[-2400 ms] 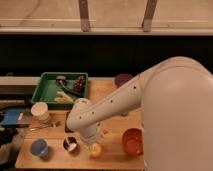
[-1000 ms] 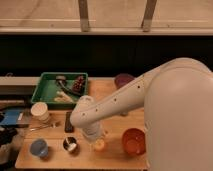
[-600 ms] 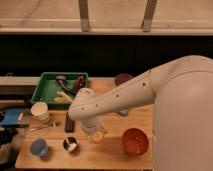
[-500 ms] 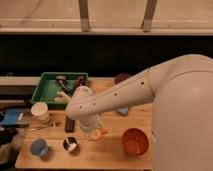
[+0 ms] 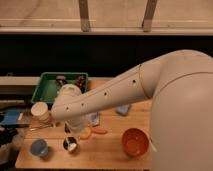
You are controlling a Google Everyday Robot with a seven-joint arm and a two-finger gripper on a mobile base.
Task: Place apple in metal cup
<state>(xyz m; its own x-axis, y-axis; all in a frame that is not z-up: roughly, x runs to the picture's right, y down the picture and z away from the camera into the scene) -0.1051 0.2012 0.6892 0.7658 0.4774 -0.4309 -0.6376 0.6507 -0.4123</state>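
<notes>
The apple (image 5: 86, 134) is a small yellow-orange fruit held at the tip of my gripper (image 5: 81, 130), just above the wooden table (image 5: 105, 156). The gripper hangs from the end of the big white arm (image 5: 125, 90) that reaches in from the right. The metal cup (image 5: 70, 144) is small and dark with a pale inside. It stands on the table just below and left of the apple. The arm's end hides most of the fingers.
A long red-orange vegetable (image 5: 99, 131) lies right of the apple. An orange-red bowl (image 5: 135, 142) stands at the right, a light blue cup (image 5: 39, 147) at the front left, and a cream-white cup (image 5: 40, 111) at the left. A green tray (image 5: 50, 87) sits at the back.
The gripper closed on the apple at the table's front, lifted it and carried it left, toward the metal cup. The arm swung left with it.
</notes>
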